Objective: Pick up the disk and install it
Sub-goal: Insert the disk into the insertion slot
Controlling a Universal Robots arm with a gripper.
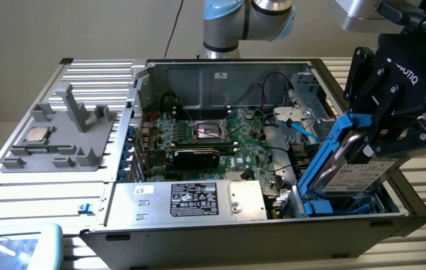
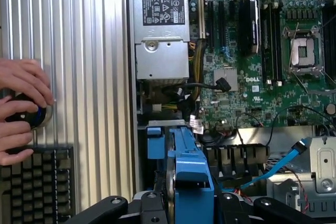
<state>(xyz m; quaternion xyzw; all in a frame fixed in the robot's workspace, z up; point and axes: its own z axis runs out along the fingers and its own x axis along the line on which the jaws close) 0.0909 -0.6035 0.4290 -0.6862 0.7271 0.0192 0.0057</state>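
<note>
The disk (image 1: 357, 171) is a silver drive with a white label, clipped in a bright blue frame. It stands steeply tilted at the exterior view's right end of the open computer case (image 1: 235, 228), with its lower end down in the blue drive bay (image 1: 325, 208). My black gripper (image 1: 381, 143) is shut on the disk's upper part from above. In the wrist view the blue frame of the disk (image 2: 184, 166) rises between my two black fingers (image 2: 113, 205), and my gripper (image 2: 189, 208) is closed around it.
A silver power supply with a black label (image 1: 190, 199) lies beside the bay, with the green motherboard (image 1: 213, 140) behind it. A blue cable (image 1: 303, 132) hangs near the bay. On the exterior view's left, a grey fixture (image 1: 71, 135) holds a processor chip (image 1: 37, 135). A person's hands (image 2: 21, 108) rest on a knob above a keyboard (image 2: 31, 187).
</note>
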